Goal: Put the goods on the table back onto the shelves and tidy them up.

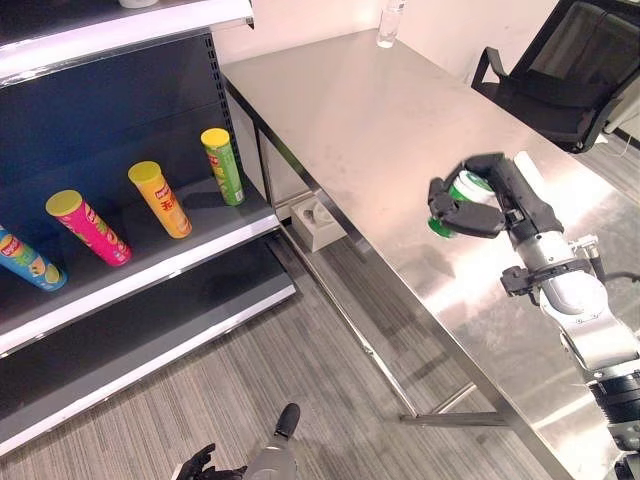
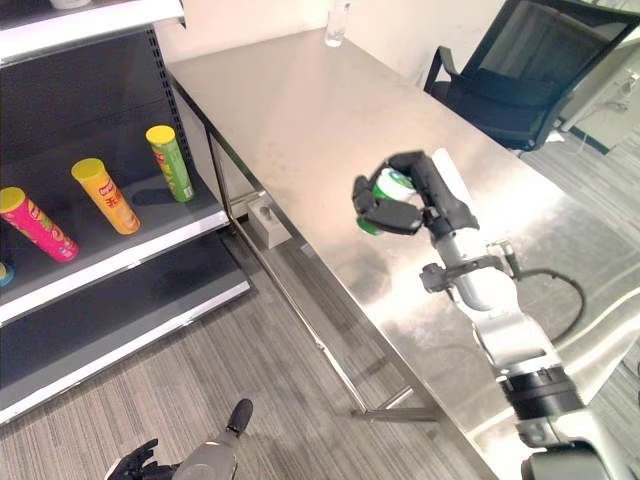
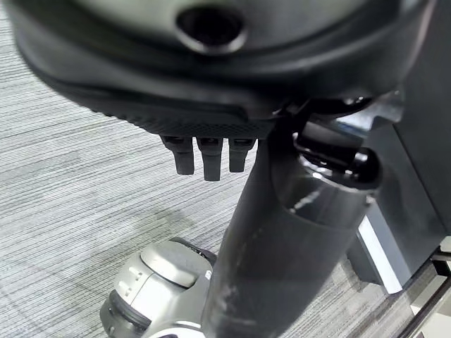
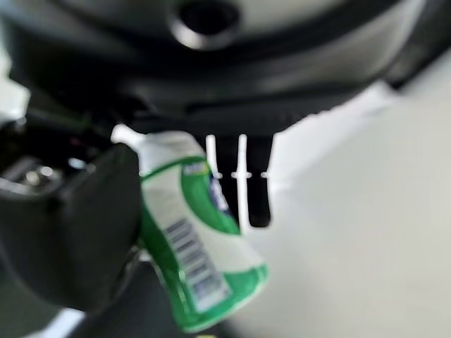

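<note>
My right hand (image 1: 518,203) hovers over the steel table (image 1: 370,110) near its front edge, shut on a small green-and-white container (image 1: 463,189). In the right wrist view the container (image 4: 194,239) sits tilted between thumb and fingers (image 4: 243,183). The dark shelf unit (image 1: 200,250) at the left carries a green tube (image 1: 222,166), an orange one (image 1: 160,199), a pink one (image 1: 88,227) and a blue one (image 1: 30,260), all standing upright. My left hand (image 1: 195,466) hangs low by the floor, fingers (image 3: 204,151) relaxed and holding nothing.
A clear bottle (image 1: 389,25) stands at the table's far edge. A black office chair (image 1: 570,70) is behind the table at the right. A grey box (image 1: 315,222) lies on the floor under the table. A lower shelf board (image 1: 150,330) is bare.
</note>
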{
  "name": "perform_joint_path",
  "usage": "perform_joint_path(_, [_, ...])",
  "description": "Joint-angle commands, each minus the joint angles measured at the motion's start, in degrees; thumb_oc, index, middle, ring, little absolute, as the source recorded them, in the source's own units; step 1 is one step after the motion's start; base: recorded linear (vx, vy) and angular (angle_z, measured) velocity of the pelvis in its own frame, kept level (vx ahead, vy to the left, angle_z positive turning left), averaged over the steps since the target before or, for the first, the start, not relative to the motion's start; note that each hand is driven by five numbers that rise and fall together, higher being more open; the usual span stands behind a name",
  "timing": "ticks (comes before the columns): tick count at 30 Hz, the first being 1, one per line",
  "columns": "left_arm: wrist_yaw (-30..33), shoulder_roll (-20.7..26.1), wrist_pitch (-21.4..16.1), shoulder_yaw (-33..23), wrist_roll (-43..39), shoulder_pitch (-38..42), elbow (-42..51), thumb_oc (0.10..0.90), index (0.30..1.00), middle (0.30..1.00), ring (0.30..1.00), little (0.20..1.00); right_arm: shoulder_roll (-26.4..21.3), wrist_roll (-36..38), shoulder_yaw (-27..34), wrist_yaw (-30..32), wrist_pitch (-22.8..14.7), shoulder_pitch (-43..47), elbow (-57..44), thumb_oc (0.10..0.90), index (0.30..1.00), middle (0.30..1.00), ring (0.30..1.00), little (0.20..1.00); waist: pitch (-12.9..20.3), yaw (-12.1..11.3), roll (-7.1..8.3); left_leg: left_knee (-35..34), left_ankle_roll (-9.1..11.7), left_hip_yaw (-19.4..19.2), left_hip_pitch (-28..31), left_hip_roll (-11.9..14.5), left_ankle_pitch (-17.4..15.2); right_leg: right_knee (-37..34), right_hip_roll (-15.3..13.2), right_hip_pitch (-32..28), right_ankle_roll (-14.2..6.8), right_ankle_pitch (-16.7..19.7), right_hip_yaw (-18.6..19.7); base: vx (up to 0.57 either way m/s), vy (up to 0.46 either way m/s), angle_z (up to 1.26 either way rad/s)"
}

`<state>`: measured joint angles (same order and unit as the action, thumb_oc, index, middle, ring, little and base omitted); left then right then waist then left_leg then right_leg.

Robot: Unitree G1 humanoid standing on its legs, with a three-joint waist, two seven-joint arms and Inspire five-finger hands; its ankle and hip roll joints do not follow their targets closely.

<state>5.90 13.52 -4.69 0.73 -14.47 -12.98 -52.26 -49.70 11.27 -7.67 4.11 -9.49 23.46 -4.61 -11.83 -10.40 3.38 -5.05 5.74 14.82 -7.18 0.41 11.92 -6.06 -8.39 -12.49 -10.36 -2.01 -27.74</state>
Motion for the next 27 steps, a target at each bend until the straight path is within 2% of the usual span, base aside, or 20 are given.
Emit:
perform_joint_path(1, [2.2,3.9,-2.0,0.6,-1.3,2.7,0.4,0.8,0.9,0.9,0.9,0.9,-7.7,-0.2,0.9,4.7,-8.6,17.0,-5.2,0.4,0.3,0.3,0.3,0.3,2.0,-2.3,1.62,0.5,3.9,-4.2,2.9,3.5,-6.9,1.2,4.7,2.9,4.9,-6.2,1.3,-0.19,-0.198,0.42])
perform_joint_path(3, [2.6,4.1,-2.3,0.4,-1.8,3.4,0.5,0.8,0.9,0.9,0.9,0.9,-8.9,-0.7,0.0,5.2,-9.3,20.8,-7.4,0.4,0.3,0.3,0.3,0.3,1.3,-2.5,1.53,1.2,4.7,-5.6,0.6,4.2,-5.5,1.1,4.6,3.0,5.0,-6.4,-0.6,-0.16,-0.067,0.67])
perform_joint_path(4, [2.7,4.1,-2.4,0.6,-1.9,3.6,0.5,0.8,0.9,0.9,0.9,0.9,-9.7,-1.2,-0.2,5.1,-9.4,21.2,-8.4,0.4,0.3,0.3,0.3,0.3,0.8,-1.9,1.61,2.5,4.8,-10.7,-0.7,5.3,-5.2,1.2,4.1,3.2,4.8,-5.9,-2.2,-0.21,0.048,1.12])
perform_joint_path(5, [2.6,4.2,-2.4,0.6,-1.8,3.6,0.8,0.8,0.9,0.9,0.9,0.9,-10.3,-1.3,-0.9,4.9,-9.4,22.1,-9.6,0.4,0.3,0.3,0.3,0.3,0.9,-1.3,1.88,4.1,3.6,-17.9,-1.2,7.3,-5.7,1.5,3.4,3.7,4.6,-5.4,-4.0,-0.14,0.031,1.41])
perform_joint_path(6, [2.5,4.3,-2.3,0.4,-1.7,3.4,1.2,0.8,0.9,0.9,0.9,0.9,-11.0,-1.3,-2.1,5.0,-9.5,24.2,-10.9,0.4,0.3,0.3,0.3,0.3,1.4,-0.5,2.25,5.7,3.6,-24.1,-0.4,10.0,-7.2,1.4,3.1,3.6,4.4,-6.0,-4.9,-0.11,0.042,1.22])
perform_joint_path(7, [2.3,4.8,-2.2,0.3,-1.8,3.2,1.4,0.8,0.9,0.9,0.9,0.9,-11.2,-1.2,-3.1,4.8,-9.4,25.9,-11.3,0.4,0.3,0.3,0.3,0.3,1.7,-0.3,2.35,7.4,3.5,-27.9,0.1,11.9,-7.8,1.6,2.6,3.9,4.5,-5.7,-6.4,-0.06,0.06,0.91])
perform_joint_path(8, [2.2,4.7,-2.1,-0.2,-2.2,2.8,1.3,0.8,0.9,0.9,0.9,0.9,-10.9,-1.0,-4.9,5.0,-9.2,28.7,-11.0,0.4,0.3,0.3,0.3,0.3,1.9,-0.2,2.04,9.6,3.9,-29.3,0.3,13.3,-8.6,1.9,2.1,4.0,4.8,-5.7,-7.3,-0.06,0.117,0.39])
perform_joint_path(11, [2.1,4.3,-1.9,-0.1,-2.1,2.4,0.2,0.8,0.9,0.9,0.9,0.9,-10.9,-0.9,-7.5,4.3,-8.4,32.7,-9.2,0.4,0.3,0.3,0.3,0.3,3.9,-0.2,0.85,7.2,4.5,-29.1,3.9,13.1,-9.8,3.5,1.1,3.5,4.7,-5.7,-9.5,0.07,0.167,0.64])
perform_joint_path(14, [2.0,4.2,-1.6,0.2,-1.0,2.1,-0.7,0.8,0.9,0.9,0.9,0.9,-10.5,-1.1,-9.4,3.6,-7.2,34.5,-7.3,0.4,0.3,0.3,0.3,0.3,5.7,-0.9,0.09,4.1,3.6,-27.5,5.6,10.5,-10.3,5.7,-0.7,2.2,4.2,-5.7,-11.2,0.18,0.244,1.31])
perform_joint_path(16, [1.8,4.9,-1.6,0.6,-0.7,2.3,-0.5,0.8,0.9,0.9,0.9,0.9,-11.1,-1.1,-10.2,3.3,-6.7,35.8,-6.5,0.4,0.3,0.3,0.3,0.3,6.1,-1.7,0.44,3.5,2.5,-26.0,6.0,8.7,-10.9,8.2,-2.6,1.6,3.9,-5.7,-12.2,0.17,0.262,0.44])
perform_joint_path(18, [1.6,5.6,-1.8,1.0,0.1,2.3,-0.2,0.8,0.9,0.9,0.9,0.9,-11.2,-1.3,-10.9,3.3,-6.3,37.1,-4.4,0.4,0.3,0.3,0.3,0.3,6.3,-2.6,0.73,2.2,0.7,-24.3,7.0,5.6,-12.3,13.9,-6.2,1.8,2.8,-5.5,-13.2,0.21,0.379,0.62])
perform_joint_path(19, [1.8,6.5,-1.9,1.8,0.7,2.6,-0.2,0.8,0.9,0.9,0.9,0.9,-12.0,-1.5,-12.0,3.3,-5.9,38.3,-2.4,0.4,0.3,0.3,0.3,0.3,6.0,-2.6,0.96,1.5,-1.0,-22.4,8.4,3.0,-13.5,21.7,-10.2,3.3,1.5,-2.8,-12.3,0.19,0.305,0.68])
perform_joint_path(20, [1.8,6.5,-1.9,1.9,0.7,2.7,-0.2,0.8,0.9,0.9,0.9,0.9,-12.0,-1.5,-12.2,3.4,-6.0,38.6,-2.3,0.4,0.3,0.3,0.3,0.3,5.9,-2.5,1.04,1.4,-1.3,-22.3,8.5,2.6,-13.5,22.4,-10.8,3.4,1.1,-2.8,-12.2,0.19,0.277,0.64])
perform_joint_path(21, [1.8,6.9,-1.9,2.1,0.7,2.8,-0.1,0.8,0.9,0.9,0.9,0.9,-12.5,-1.2,-12.6,3.2,-5.7,39.1,-1.8,0.4,0.3,0.3,0.3,0.3,5.6,-2.3,1.03,1.0,-1.9,-21.4,9.2,1.8,-13.7,25.4,-12.0,4.2,0.9,-1.0,-11.0,0.11,0.178,0.52])
perform_joint_path(22, [1.8,7.6,-2.0,2.6,0.5,3.3,0.0,0.8,0.9,0.9,0.9,0.9,-13.2,-0.8,-14.2,3.0,-5.6,40.6,-0.9,0.4,0.3,0.3,0.3,0.3,4.8,-1.6,1.14,0.5,-3.0,-20.0,10.0,0.4,-13.9,30.1,-14.1,6.1,-0.2,2.1,-8.0,0.11,0.191,0.64])
perform_joint_path(23, [2.1,8.1,-2.1,2.9,1.0,3.6,0.0,0.8,0.9,0.9,0.9,0.9,-13.6,-0.8,-14.5,3.5,-5.6,40.6,0.3,0.4,0.3,0.3,0.3,0.3,4.3,-1.0,0.91,0.5,-3.5,-19.2,10.2,0.2,-14.1,32.5,-13.9,7.9,-0.5,2.2,-4.6,0.08,0.14,0.51])
perform_joint_path(24, [1.9,8.5,-2.4,3.5,1.1,3.9,0.1,0.8,0.9,0.9,0.9,0.9,-14.3,-0.7,-15.8,3.1,-4.9,41.7,1.9,0.4,0.3,0.3,0.3,0.3,4.1,-0.5,0.77,0.4,-3.4,-18.1,10.3,0.2,-14.2,33.6,-12.1,10.2,0.4,0.3,-0.1,0.04,0.05,0.49])
perform_joint_path(25, [1.5,8.9,-2.8,3.8,0.3,4.2,0.2,0.8,0.9,0.9,0.9,0.9,-15.5,0.5,-18.4,2.7,-4.7,44.4,4.3,0.4,0.3,0.3,0.3,0.3,3.9,0.0,0.28,0.3,-3.3,-16.0,9.8,0.4,-13.1,29.3,-8.9,12.6,1.4,-1.0,4.5,0.03,0.014,0.63])
perform_joint_path(26, [1.5,8.7,-2.8,3.7,0.3,4.2,0.2,0.8,0.9,0.9,0.9,0.9,-15.5,0.5,-19.0,2.7,-4.8,44.9,4.6,0.4,0.3,0.3,0.3,0.3,3.9,0.0,0.07,0.3,-3.3,-16.0,9.8,0.5,-13.1,29.2,-8.8,12.6,1.4,-1.0,4.5,0.05,-0.047,0.73])
perform_joint_path(27, [1.2,8.8,-3.1,4.4,0.0,4.6,0.2,0.8,0.9,0.9,0.9,0.9,-15.9,1.4,-20.2,2.8,-4.7,46.4,5.6,0.4,0.3,0.3,0.3,0.3,3.7,0.4,-0.18,0.4,-2.9,-14.5,9.8,0.7,-13.0,25.5,-6.9,13.4,1.6,-2.4,6.5,0.12,-0.134,0.79])
